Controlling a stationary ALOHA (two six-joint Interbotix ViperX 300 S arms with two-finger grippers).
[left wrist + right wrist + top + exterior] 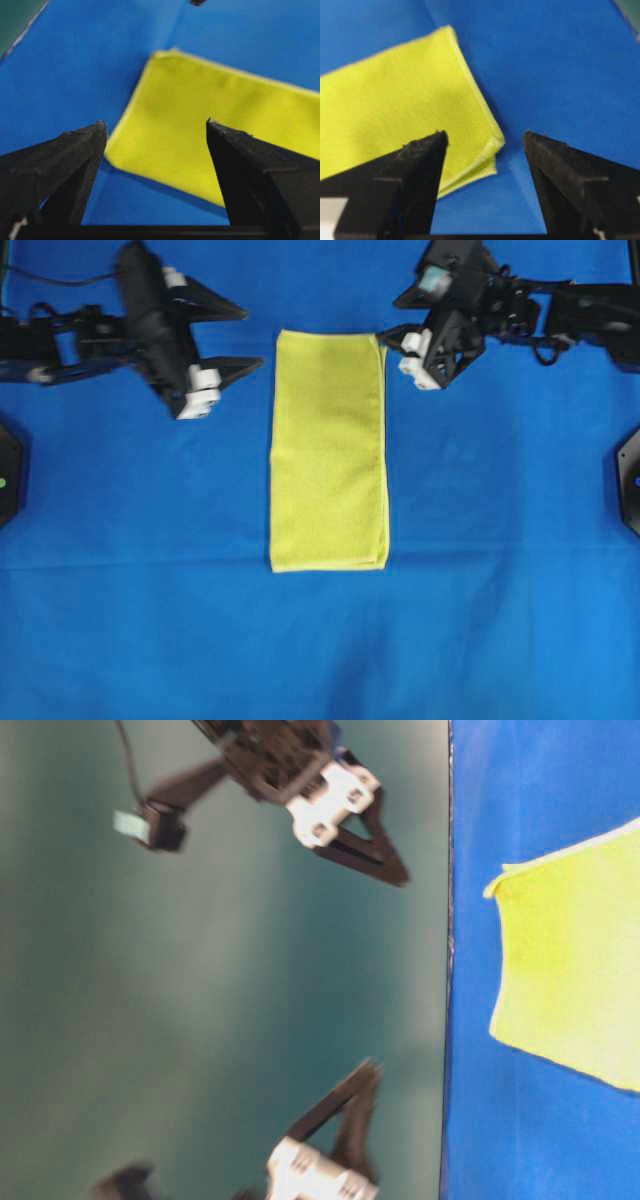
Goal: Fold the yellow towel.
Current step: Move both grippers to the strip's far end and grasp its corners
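Note:
The yellow towel (328, 450) lies flat on the blue cloth as a tall narrow rectangle, folded double, its long edges running from far to near. My left gripper (253, 337) hangs open just left of the towel's far-left corner, apart from it. My right gripper (388, 322) is open beside the far-right corner. In the left wrist view the towel (200, 100) shows between the spread fingers of the left gripper (155, 121). In the right wrist view the right gripper (484, 132) frames the towel's (395, 100) layered corner (492, 145), where two hemmed layers gape slightly. Nothing is held.
A large blue cloth (150, 620) covers the whole work surface. Black fixtures sit at the left edge (8, 475) and the right edge (630, 480). In the table-level view a dark green surface (200, 970) lies beyond the blue cloth's edge.

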